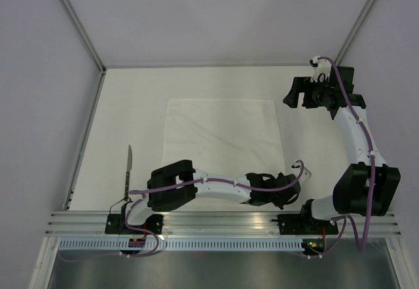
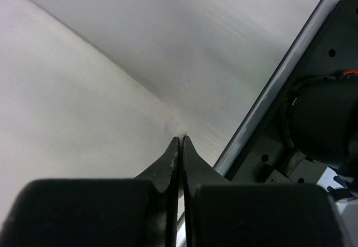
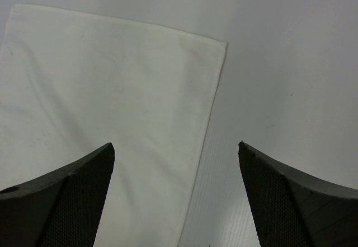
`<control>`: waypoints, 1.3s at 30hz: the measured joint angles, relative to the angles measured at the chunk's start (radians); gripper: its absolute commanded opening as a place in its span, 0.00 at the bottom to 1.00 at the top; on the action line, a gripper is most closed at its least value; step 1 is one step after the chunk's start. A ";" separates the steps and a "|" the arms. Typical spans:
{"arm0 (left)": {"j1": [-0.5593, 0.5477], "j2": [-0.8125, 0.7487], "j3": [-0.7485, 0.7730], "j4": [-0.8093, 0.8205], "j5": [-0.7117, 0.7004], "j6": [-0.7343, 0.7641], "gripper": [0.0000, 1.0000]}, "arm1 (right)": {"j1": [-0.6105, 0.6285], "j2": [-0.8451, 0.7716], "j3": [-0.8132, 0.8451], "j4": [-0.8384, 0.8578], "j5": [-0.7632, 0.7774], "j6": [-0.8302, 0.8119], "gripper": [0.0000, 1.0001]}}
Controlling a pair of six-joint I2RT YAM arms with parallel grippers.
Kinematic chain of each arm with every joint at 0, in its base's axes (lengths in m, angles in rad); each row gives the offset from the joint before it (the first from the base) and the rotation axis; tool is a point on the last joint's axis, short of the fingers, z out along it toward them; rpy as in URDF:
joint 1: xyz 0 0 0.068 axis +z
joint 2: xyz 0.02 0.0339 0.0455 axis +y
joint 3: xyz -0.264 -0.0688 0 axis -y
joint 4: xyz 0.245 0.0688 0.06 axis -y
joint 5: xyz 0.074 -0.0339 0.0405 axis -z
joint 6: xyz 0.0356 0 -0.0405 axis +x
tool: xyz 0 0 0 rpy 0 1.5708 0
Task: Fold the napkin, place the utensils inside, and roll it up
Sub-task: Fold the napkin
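a cream table (image 1: 131, 99) sits boxed in by pale grey walls (image 1: 209, 14), with a metal rail (image 1: 216, 220) along its near edge where both arm bases are bolted. the napkin (image 1: 222, 135) lies flat and open near the middle of the table, faintly creased. the one utensil (image 1: 127, 168) in view (slim, silvery, with a blade-like tip) lies well to the left of the cloth, pointing away from the bases and not touching it.

the left arm stretches low across the near edge to the cloth's near right corner. the left gripper (image 1: 291, 187) has its jaws pressed together with no gap. in the left wrist view the napkin's (image 2: 67, 124) edge runs straight into the fingertips (image 2: 174, 149), so the corner looks pinched between them.

the right arm rises at the far right of the table. the right gripper (image 1: 294, 96) hangs above the bare surface just beyond the cloth's far right corner, touching nothing. its wrist view shows the fingers (image 3: 61, 196) spread wide, with that corner of the napkin (image 3: 100, 90) below.
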 measured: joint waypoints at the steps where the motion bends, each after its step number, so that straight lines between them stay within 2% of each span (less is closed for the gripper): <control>1: 0.004 -0.012 -0.009 0.002 0.005 -0.002 0.02 | 0.000 0.000 0.000 0.000 0.000 0.000 0.96; 7: 0.108 -0.163 -0.103 0.008 0.055 -0.024 0.02 | 0.000 0.000 0.000 -0.002 -0.002 0.000 0.96; 15: 0.459 -0.329 -0.223 0.021 0.168 -0.083 0.02 | 0.000 0.000 0.000 -0.006 -0.018 0.000 0.96; 21: 0.697 -0.346 -0.227 -0.013 0.265 -0.103 0.02 | 0.000 0.001 0.000 -0.008 -0.031 0.000 0.96; 27: 0.875 -0.346 -0.227 -0.048 0.339 -0.108 0.02 | -0.001 0.008 0.000 -0.009 -0.052 0.000 0.96; 32: 0.982 -0.331 -0.213 -0.075 0.386 -0.109 0.02 | -0.001 0.018 0.000 -0.016 -0.055 0.000 0.96; 39: 1.068 -0.309 -0.187 -0.093 0.418 -0.110 0.02 | -0.002 0.020 0.000 -0.021 -0.063 -0.004 0.95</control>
